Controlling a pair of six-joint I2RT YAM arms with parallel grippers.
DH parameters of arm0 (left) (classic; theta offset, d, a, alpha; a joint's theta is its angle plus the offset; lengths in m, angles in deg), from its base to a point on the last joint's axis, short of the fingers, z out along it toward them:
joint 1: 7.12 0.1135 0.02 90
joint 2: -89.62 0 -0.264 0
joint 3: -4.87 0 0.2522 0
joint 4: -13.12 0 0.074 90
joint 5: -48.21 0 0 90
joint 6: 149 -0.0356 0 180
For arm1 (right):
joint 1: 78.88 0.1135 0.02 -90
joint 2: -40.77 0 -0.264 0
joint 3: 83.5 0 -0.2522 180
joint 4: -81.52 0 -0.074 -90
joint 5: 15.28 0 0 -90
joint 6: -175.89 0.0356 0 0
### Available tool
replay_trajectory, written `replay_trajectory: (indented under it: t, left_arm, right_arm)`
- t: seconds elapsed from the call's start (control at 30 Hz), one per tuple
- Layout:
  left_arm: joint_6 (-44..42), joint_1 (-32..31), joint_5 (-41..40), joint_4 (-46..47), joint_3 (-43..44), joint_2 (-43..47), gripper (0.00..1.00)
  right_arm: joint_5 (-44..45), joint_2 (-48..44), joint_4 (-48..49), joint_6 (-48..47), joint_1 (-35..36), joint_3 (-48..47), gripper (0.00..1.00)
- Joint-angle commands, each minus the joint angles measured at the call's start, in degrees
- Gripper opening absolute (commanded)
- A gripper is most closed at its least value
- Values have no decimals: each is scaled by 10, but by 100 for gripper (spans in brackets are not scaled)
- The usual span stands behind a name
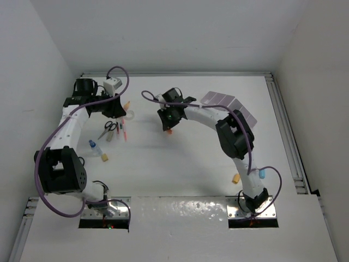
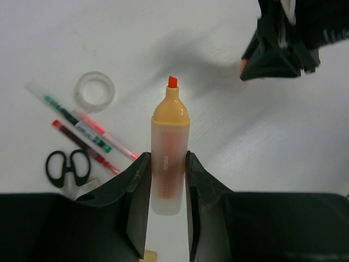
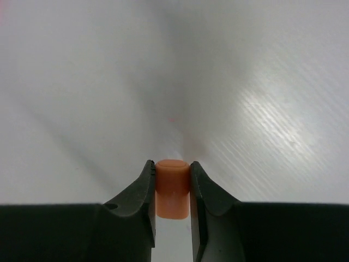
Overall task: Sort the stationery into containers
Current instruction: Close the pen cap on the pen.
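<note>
Left gripper [image 2: 167, 161], matte black and angular, pinches the frosted barrel of an orange highlighter [image 2: 170, 123], its rounded shoulder narrowing to a bare chisel tip over the smooth white table [image 2: 125, 33]. Right gripper [image 3: 172, 169] pinches a small, flat-topped orange cylinder [image 3: 172, 199] over the same surface. A clear tape ring [image 2: 95, 90], thin red pens [image 2: 82, 143] and black-looped scissors [image 2: 67, 166] lie flat nearby.

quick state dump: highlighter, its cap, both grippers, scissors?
highlighter: uncapped, tip bare, held upright in the left wrist view
cap: off the highlighter, pinched between fingers
left gripper: shut on highlighter
right gripper: shut on cap
scissors: flat on table, untouched; can't tell if blades are open or shut
</note>
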Motion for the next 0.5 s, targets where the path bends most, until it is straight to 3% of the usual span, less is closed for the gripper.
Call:
replay_trajectory:
  t: [0.0,0.13,0.2,0.3,0.47]
  left_arm:
    - [-15,-32,69,-28,37,34,0]
    - [-53,-63,82,-12,30,108,0]
    - [-30,-93,80,16,13,137,0]
    - [55,-120,80,100,-29,181,0]
    - [91,-164,92,195,-84,196,0]
  right_arm:
    - [-60,-115,45,31,-37,1,0]
    - [-128,-219,144,76,-81,75,0]
    - [-202,-250,230,104,-113,112,0]
    - [-242,-308,357,180,-151,184,0]
    - [-248,-389,436,214,-185,255,0]
